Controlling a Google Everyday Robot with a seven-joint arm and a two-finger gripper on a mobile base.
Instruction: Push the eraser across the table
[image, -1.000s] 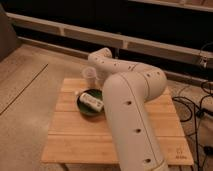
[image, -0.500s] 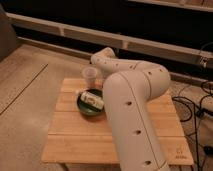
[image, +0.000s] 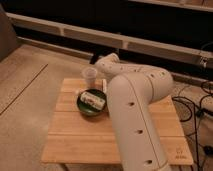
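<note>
No text, number or brand could be read at this moment. The table (image: 75, 145) carried a small dark logo (image: 179, 153) at its near right corner, too small to make out, and the whitish packet (image: 93, 99) lying in the green bowl (image: 82, 107) showed faint marks, none legible. The gripper (image: 103, 81) sat at the arm's far end, over the table's far side just beside the bowl, and bore nothing legible.

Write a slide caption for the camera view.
Robot arm reaches over the bamboo table, gripper at the far edge beside a pale cup and a green bowl holding a whitish packet.
</note>
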